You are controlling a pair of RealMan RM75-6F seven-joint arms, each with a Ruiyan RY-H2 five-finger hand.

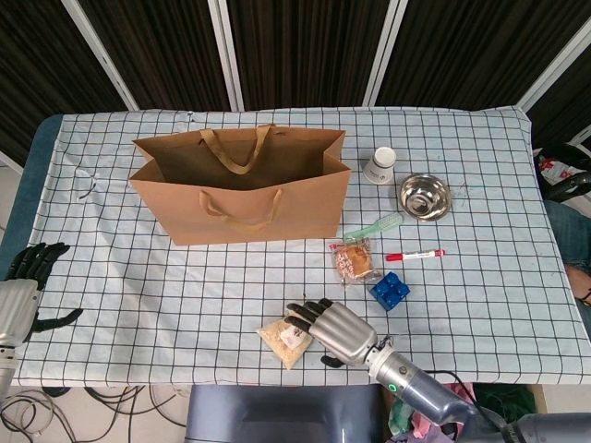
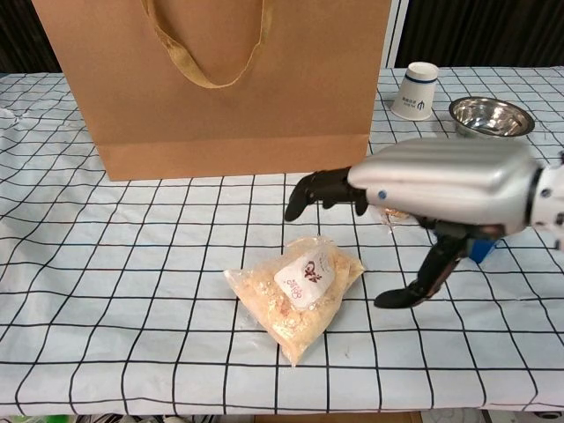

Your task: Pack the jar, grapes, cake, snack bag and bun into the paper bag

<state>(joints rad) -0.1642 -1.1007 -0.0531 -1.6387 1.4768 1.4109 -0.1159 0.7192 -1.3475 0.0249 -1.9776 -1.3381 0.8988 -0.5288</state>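
Note:
The brown paper bag (image 1: 242,187) (image 2: 220,79) stands open at the back of the table. In front of it, near the table's front edge, lies the clear snack bag (image 1: 290,336) (image 2: 298,288) of pale crumbs. My right hand (image 1: 334,333) (image 2: 432,189) hovers just right of and above the snack bag, fingers spread toward it, holding nothing. The wrapped bun (image 1: 355,261) lies right of the paper bag; in the chest view my right hand hides most of it. My left hand (image 1: 20,293) rests at the left table edge, fingers apart and empty. No jar, grapes or cake are visible.
A blue toy block (image 1: 390,290), a red marker (image 1: 416,255) and a green toothbrush (image 1: 375,225) lie right of the bun. A white paper cup (image 1: 379,165) (image 2: 416,90) and a steel bowl (image 1: 425,196) (image 2: 491,116) stand at the back right.

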